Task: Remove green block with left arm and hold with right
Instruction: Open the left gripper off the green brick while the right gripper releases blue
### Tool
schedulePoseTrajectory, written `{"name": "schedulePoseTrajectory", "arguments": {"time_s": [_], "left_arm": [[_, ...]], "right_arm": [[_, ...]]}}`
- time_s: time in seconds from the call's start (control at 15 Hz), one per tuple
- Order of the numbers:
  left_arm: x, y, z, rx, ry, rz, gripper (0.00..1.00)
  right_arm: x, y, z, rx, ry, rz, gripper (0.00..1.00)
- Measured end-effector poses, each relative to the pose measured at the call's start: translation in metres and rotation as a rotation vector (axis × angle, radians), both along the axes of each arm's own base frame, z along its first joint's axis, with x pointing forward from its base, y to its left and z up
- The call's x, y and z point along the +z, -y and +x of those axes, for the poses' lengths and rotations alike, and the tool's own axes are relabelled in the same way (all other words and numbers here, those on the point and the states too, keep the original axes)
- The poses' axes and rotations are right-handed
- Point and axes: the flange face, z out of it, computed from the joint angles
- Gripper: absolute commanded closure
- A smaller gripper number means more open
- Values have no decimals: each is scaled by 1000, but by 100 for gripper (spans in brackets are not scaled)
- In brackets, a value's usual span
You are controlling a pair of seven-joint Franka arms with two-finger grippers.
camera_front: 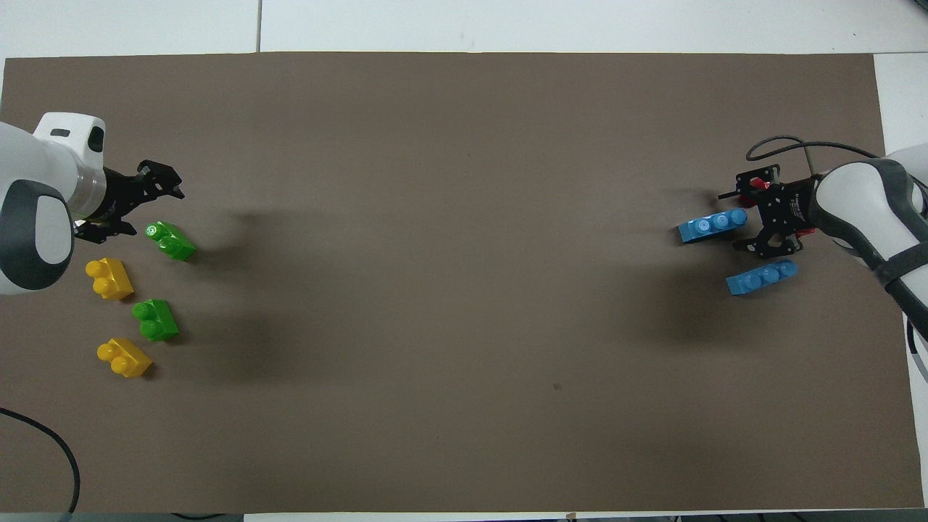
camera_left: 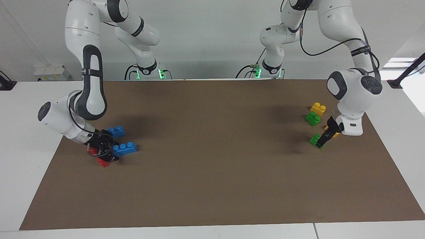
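Two green blocks lie at the left arm's end of the table. The farther green block (camera_left: 314, 139) (camera_front: 171, 241) lies right by my left gripper (camera_left: 321, 142) (camera_front: 141, 204), which is open and raised above the table, not touching it. The nearer green block (camera_left: 312, 118) (camera_front: 155, 320) lies free between two yellow bricks. My right gripper (camera_left: 109, 153) (camera_front: 745, 217) is open and low at the right arm's end, over red blocks (camera_left: 103, 162) and beside a blue brick (camera_left: 124, 148) (camera_front: 713, 225).
One yellow brick (camera_left: 317, 108) (camera_front: 125, 357) lies nearest the robots; another (camera_front: 109, 278) is mostly hidden by the left hand in the facing view. A second blue brick (camera_left: 116, 131) (camera_front: 761, 277) lies by the right gripper. All rest on the brown mat (camera_left: 212, 166).
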Motion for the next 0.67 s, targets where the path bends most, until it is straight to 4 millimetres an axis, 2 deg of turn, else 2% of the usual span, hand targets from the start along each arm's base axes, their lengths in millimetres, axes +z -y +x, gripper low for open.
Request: {"name": "schedulePoseTrajectory", "arguments": {"time_s": [0.2, 0.33, 0.67], "left_arm": [[39, 26, 3, -103, -33, 15, 0], [59, 36, 0, -167, -38, 26, 0], [101, 41, -18, -399, -48, 43, 0]], "right_arm": [[15, -10, 3, 26, -5, 16, 7], [28, -14, 4, 34, -3, 22, 7], [50, -17, 0, 45, -9, 33, 7]]}}
